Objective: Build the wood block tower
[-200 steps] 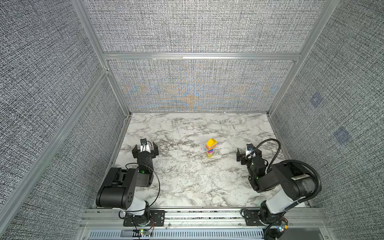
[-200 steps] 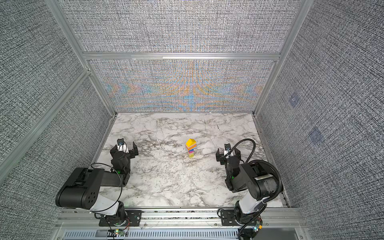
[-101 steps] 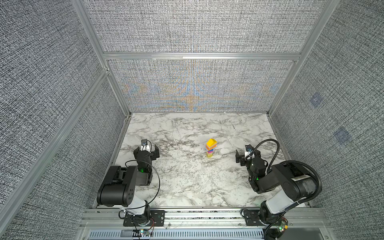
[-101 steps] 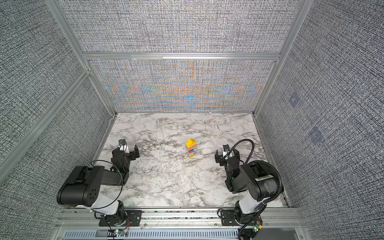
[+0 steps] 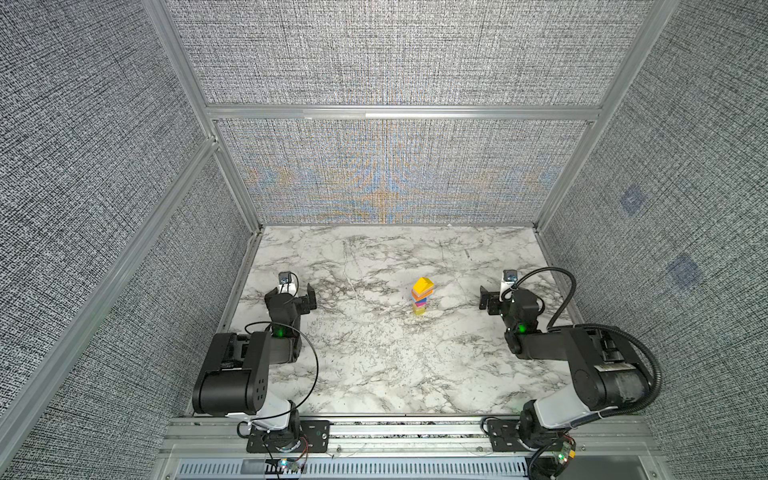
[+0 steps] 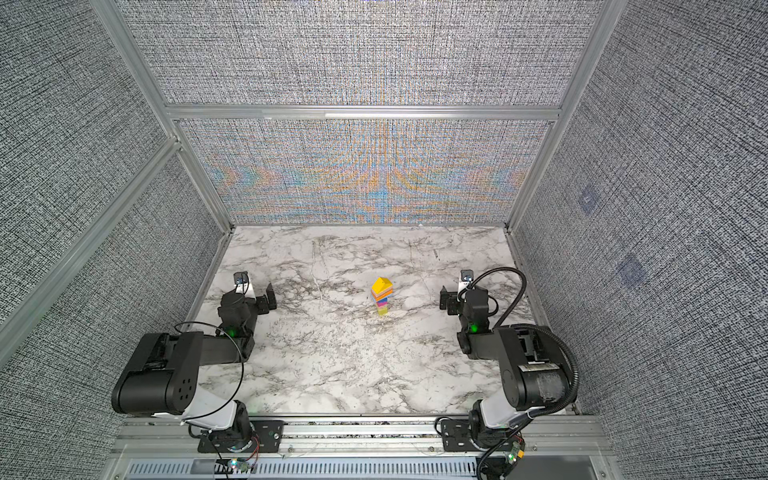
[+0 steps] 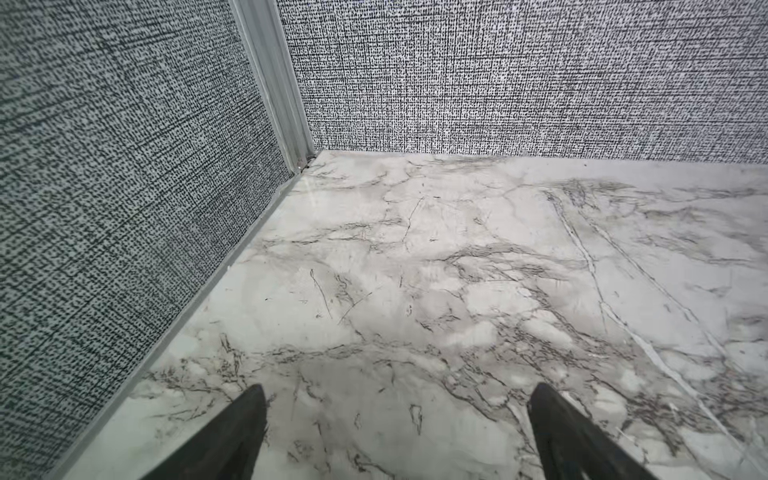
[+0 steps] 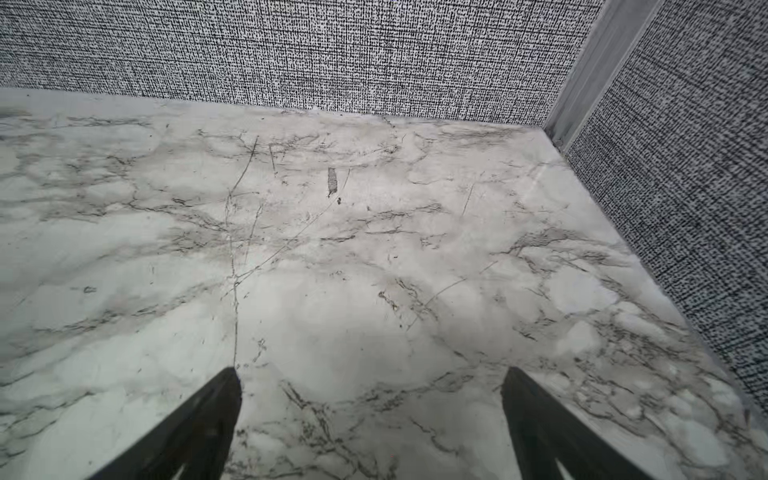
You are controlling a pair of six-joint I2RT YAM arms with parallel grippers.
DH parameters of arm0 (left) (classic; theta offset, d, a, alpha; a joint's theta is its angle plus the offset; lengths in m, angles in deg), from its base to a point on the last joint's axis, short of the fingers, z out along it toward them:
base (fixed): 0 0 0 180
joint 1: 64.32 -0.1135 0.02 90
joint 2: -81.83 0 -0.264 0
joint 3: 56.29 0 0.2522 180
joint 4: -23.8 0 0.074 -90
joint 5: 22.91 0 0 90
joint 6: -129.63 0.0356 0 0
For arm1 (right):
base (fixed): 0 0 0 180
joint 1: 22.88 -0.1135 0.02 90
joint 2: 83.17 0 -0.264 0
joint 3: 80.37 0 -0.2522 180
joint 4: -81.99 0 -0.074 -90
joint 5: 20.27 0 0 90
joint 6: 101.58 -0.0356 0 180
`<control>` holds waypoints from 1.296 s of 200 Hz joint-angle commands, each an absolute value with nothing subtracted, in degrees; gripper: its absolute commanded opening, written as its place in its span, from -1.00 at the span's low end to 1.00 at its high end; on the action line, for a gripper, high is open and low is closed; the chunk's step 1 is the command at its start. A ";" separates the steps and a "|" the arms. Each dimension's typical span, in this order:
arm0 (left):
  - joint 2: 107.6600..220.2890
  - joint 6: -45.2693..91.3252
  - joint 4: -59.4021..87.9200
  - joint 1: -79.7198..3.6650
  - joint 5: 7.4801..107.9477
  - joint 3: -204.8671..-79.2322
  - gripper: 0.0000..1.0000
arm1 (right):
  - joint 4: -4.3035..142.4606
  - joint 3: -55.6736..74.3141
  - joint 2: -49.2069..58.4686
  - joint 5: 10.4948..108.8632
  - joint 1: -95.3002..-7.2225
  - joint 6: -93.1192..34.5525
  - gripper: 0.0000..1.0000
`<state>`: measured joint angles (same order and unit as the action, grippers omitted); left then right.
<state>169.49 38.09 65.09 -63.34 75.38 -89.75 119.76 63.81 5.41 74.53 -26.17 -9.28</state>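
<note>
The narrow tower of small painted wooden blocks is standing upright near the middle of the white marble-patterned surface. It is showing yellow-green at the base, then magenta, blue and orange layers, with a yellow wedge sitting as the cap. No loose blocks are showing in any view. The left claw is hanging released and empty near the left edge. The right claw is likewise spread wide and empty near the right edge. Both are sitting well apart from the column. The build is looking finished, so I am judging the step in hand to be parking the arms. Doing that well is coming down to holding each arm to its own side, moving slowly, and sweeping no elbow or cable across the middle, since the slender stack is looking easy to topple.
</note>
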 commanded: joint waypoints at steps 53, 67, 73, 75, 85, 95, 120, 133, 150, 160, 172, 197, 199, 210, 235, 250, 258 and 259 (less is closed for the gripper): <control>169.53 37.90 64.97 -63.39 74.47 -89.92 0.98 | 118.86 63.63 5.33 73.46 -26.28 -9.91 0.99; 169.52 37.90 64.89 -63.36 74.47 -89.94 0.98 | 118.51 63.46 5.39 73.34 -26.23 -9.98 0.98; 169.53 37.92 64.89 -63.41 74.47 -89.93 0.97 | 118.35 63.44 5.36 73.29 -26.26 -9.99 0.99; 169.52 37.89 64.91 -63.41 74.47 -89.92 0.97 | 118.31 63.39 5.41 73.24 -26.29 -10.04 0.98; 169.52 37.87 64.94 -63.43 74.47 -89.91 0.98 | 118.31 63.39 5.42 73.25 -26.30 -10.01 0.98; 169.52 37.88 64.84 -63.43 74.47 -90.00 0.98 | 118.20 63.37 5.44 73.12 -26.18 -10.11 0.98; 169.52 37.96 64.71 -63.42 74.47 -90.01 0.97 | 117.89 63.11 5.51 72.79 -25.97 -10.06 0.98; 169.52 37.96 64.74 -63.43 74.47 -90.00 0.97 | 117.89 63.18 5.51 72.73 -26.00 -10.09 0.98; 169.48 37.96 64.72 -63.42 74.48 -90.05 0.98 | 117.86 63.11 5.51 72.77 -26.00 -10.18 0.98; 169.52 37.96 64.71 -63.41 74.47 -90.05 0.98 | 117.89 63.15 5.51 72.72 -26.01 -10.18 0.98; 169.53 37.99 64.86 -63.43 74.47 -90.01 0.97 | 117.88 63.11 5.51 72.72 -26.01 -10.18 0.98; 169.46 38.01 64.75 -63.42 74.51 -89.96 0.97 | 117.89 63.07 5.51 72.76 -25.99 -10.19 0.98; 169.46 37.98 64.78 -63.41 74.48 -90.01 0.98 | 117.89 63.12 5.51 72.73 -26.03 -10.18 0.98; 169.48 37.99 64.80 -63.37 74.55 -89.97 0.97 | 117.89 63.11 5.50 72.72 -26.00 -10.18 0.98; 169.49 38.05 64.80 -63.39 74.50 -90.03 0.98 | 117.83 63.15 5.54 72.72 -25.97 -10.18 0.98; 169.49 38.05 64.80 -63.40 74.53 -89.95 0.98 | 117.92 63.11 5.47 72.72 -25.97 -10.20 0.98; 169.50 38.07 64.83 -63.36 74.54 -89.94 0.97 | 117.86 63.14 5.51 72.72 -26.01 -10.18 0.98; 169.48 38.02 64.81 -63.40 74.55 -89.92 0.98 | 117.83 63.13 5.51 72.77 -26.03 -10.18 0.98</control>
